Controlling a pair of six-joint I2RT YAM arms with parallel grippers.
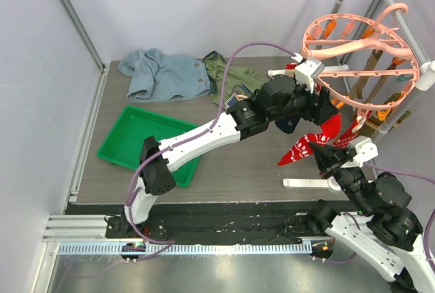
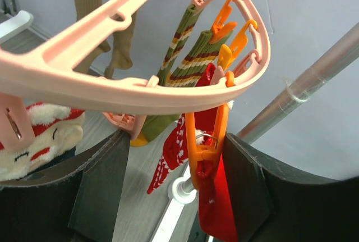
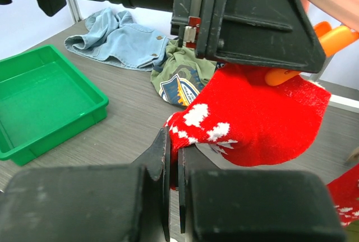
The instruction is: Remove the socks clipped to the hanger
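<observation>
The salmon-pink hanger (image 1: 338, 50) (image 2: 112, 85) hangs from the rack at the right. My left gripper (image 1: 325, 111) (image 2: 179, 180) is open under its rim. Its fingers (image 2: 101, 186) straddle an orange clip (image 2: 205, 141) that pinches the top of a red sock (image 2: 219, 202) (image 1: 316, 136) (image 3: 252, 124). My right gripper (image 1: 318, 151) (image 3: 174, 146) is shut on that sock's white-spotted lower end, just below the left gripper. Other socks stay clipped: green striped ones (image 2: 185, 51), tan ones (image 2: 95, 6), a white and red one (image 2: 33, 135).
A green tray (image 1: 146, 143) (image 3: 39, 101) lies at the left of the table. A light-blue garment (image 1: 160, 75) (image 3: 118, 40) and an olive one (image 1: 231, 79) (image 3: 179, 79) lie at the back. The grey rack pole (image 2: 303, 85) and its white foot (image 1: 306, 183) stand close to both grippers.
</observation>
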